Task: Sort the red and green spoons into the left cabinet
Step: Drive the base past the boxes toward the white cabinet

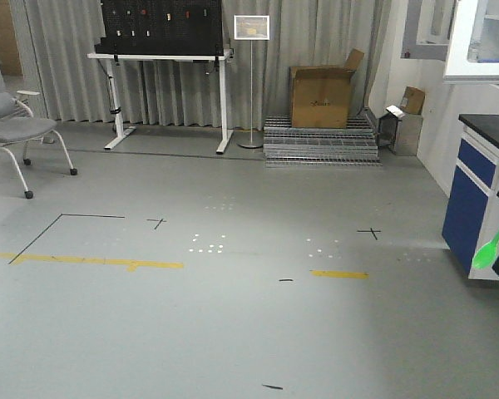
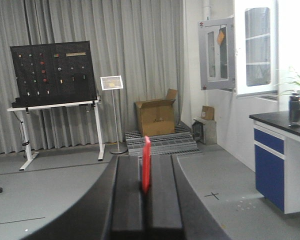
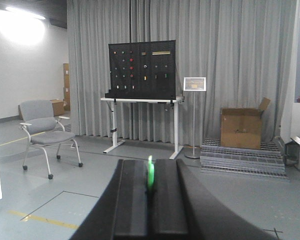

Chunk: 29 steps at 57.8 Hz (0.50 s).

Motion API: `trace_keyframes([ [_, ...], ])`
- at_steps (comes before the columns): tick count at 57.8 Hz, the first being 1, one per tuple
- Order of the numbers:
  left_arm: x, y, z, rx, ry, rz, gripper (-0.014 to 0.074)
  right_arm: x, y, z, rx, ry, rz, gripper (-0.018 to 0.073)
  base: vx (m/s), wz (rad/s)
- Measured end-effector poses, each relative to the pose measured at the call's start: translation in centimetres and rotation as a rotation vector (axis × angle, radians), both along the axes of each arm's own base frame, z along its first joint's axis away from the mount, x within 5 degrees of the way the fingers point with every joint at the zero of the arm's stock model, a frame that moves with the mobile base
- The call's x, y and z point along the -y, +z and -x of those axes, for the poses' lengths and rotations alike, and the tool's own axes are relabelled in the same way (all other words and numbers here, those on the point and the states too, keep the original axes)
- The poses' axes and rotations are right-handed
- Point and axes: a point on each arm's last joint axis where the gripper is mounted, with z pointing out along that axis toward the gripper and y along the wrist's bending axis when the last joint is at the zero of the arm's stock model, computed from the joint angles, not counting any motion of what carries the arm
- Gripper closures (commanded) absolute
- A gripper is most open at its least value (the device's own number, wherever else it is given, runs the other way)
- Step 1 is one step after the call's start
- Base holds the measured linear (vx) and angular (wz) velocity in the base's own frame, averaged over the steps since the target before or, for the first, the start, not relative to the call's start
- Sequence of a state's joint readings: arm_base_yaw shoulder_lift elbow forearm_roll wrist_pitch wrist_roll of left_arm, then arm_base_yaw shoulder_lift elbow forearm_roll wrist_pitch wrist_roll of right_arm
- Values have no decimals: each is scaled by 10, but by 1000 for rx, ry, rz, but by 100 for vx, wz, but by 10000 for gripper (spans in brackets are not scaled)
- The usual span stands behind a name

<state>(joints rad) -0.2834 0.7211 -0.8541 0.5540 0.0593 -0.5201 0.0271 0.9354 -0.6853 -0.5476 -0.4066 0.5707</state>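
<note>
- The thin bright red plastic spoon (image 2: 147, 167) stands on edge, clamped between the two black fingers (image 2: 127, 195) of the left end effector (image 2: 146, 160). The end effector is closed on it, and the spoon's end pokes up past the fingertips.
- The thin bright green plastic spoon (image 3: 150, 177) is pinched the same way in the right end effector (image 3: 150, 163), which is closed on it. Only a narrow green edge shows in the right wrist view.
- In the front view the green spoon hangs tilted at the right edge. Its oval bowl is low and to the left, in front of the blue-fronted white unit with a black top (image 1: 474, 199).
- Both spoons are held in the air above the grey floor (image 1: 233, 316), which is marked with yellow tape and black crosses.
- Further back, a black pegboard panel (image 2: 52, 70) stands on a white-legged table (image 2: 60, 107) in front of grey curtains (image 3: 230, 50).
- A small framed sign on a thin pole (image 1: 251, 29) stands just beside the table's right end.
- An open brown cardboard box (image 1: 320, 96) sits on a stack of grey metal grates (image 1: 320, 145).
- A grey wheeled chair (image 1: 17, 125) stands at the left of the floor.
</note>
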Motion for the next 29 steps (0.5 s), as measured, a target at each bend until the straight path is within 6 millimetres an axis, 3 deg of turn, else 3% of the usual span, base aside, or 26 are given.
trace_keyframes([
  [29, 0, 0, 0, 0, 0, 0, 603, 0, 0, 0, 0, 0, 0, 568, 58, 10],
])
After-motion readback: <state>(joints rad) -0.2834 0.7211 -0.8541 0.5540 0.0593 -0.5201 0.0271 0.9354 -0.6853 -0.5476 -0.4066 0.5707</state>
